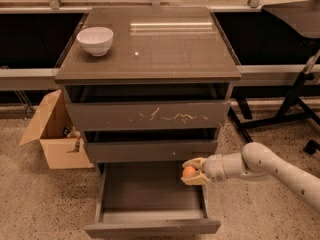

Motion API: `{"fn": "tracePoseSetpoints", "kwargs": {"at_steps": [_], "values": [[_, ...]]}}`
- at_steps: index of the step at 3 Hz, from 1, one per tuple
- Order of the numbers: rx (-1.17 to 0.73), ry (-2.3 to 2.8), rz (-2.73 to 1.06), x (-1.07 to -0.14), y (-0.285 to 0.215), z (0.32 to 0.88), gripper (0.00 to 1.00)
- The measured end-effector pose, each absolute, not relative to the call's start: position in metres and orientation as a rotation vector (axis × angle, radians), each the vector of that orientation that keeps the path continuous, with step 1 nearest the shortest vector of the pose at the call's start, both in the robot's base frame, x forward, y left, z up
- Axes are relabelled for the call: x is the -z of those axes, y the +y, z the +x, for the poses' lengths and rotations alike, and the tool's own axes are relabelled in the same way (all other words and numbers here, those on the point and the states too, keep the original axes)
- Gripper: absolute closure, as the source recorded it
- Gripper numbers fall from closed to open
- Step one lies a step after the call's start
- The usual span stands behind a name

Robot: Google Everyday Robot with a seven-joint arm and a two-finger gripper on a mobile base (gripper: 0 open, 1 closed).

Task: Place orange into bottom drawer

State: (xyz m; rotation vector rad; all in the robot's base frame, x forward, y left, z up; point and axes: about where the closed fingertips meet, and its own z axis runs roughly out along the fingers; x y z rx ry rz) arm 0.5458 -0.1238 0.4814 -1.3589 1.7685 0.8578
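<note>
The orange (188, 171) is small and round, held between the pale fingers of my gripper (192, 171). The gripper is shut on it and reaches in from the right on a white arm (270, 166). It hangs over the right rear part of the open bottom drawer (150, 196), just below the middle drawer's front (150, 150). The bottom drawer is pulled out toward the camera and shows a flat grey interior with nothing in it. The top drawer (150, 115) has pale scratches on its front.
A white bowl (95, 40) stands on the cabinet top (165, 49) at the left rear. An open cardboard box (55, 134) sits on the speckled floor left of the cabinet. A black stand's legs (290, 104) are at the right.
</note>
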Motion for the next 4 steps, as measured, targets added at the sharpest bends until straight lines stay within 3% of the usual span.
{"fn": "tracePoseSetpoints", "kwargs": {"at_steps": [2,4], "values": [[-0.866,1.776,-1.370,-0.467,-0.119,0.550,1.00],[-0.932,1.747,-1.352,-0.364,-0.099,0.593,1.00]]}}
